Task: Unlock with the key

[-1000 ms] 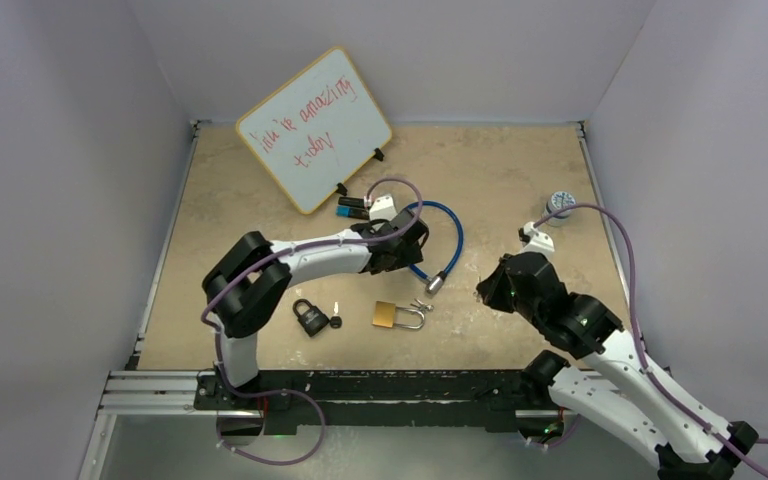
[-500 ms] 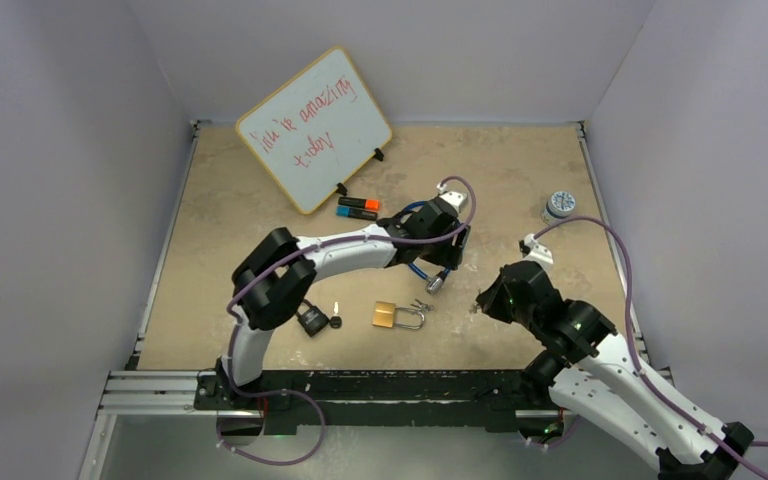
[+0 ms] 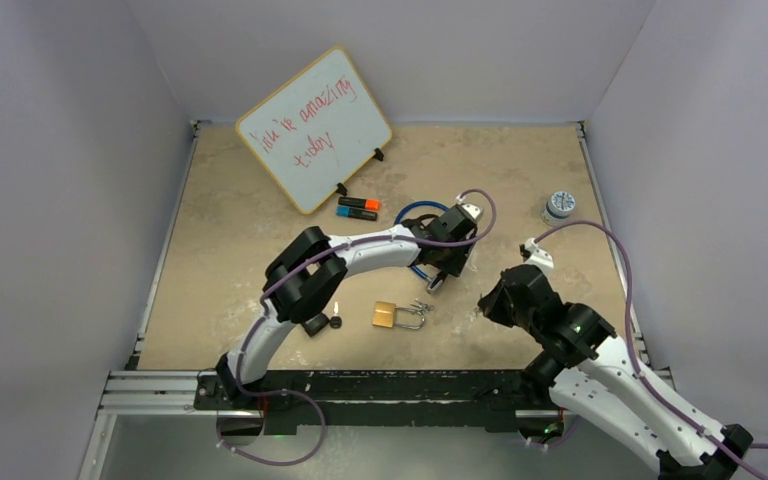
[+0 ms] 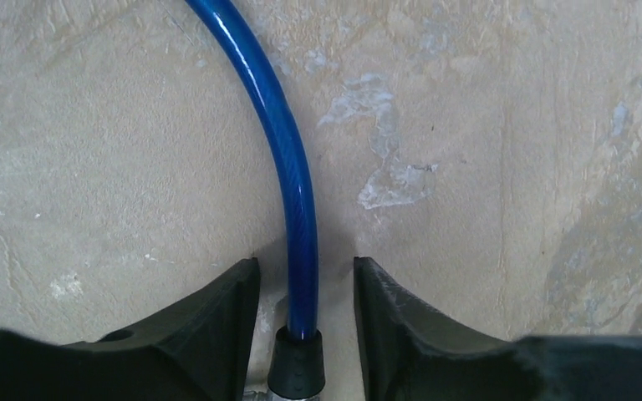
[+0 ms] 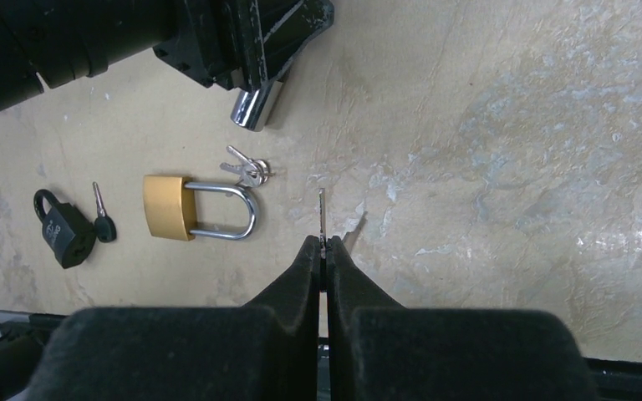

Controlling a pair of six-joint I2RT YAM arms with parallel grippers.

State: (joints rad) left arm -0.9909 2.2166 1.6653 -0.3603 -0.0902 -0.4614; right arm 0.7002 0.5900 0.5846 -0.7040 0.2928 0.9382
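A blue cable lock lies mid-table; its cable runs between my left gripper's open jaws, with the black collar at the cable's end just inside them. Its silver cylinder end pokes out below the left gripper. My right gripper is shut on a small silver key, whose blade points out towards the lock; in the top view this gripper is right of the padlock. A brass padlock with a key bunch lies in front.
A black padlock and a black-headed key lie at the front left. A whiteboard stands at the back, with markers beside it. A small round tin sits at the right.
My left gripper has swung to the right along the blue cable and now straddles its end. My right gripper has shifted slightly, still holding the key.
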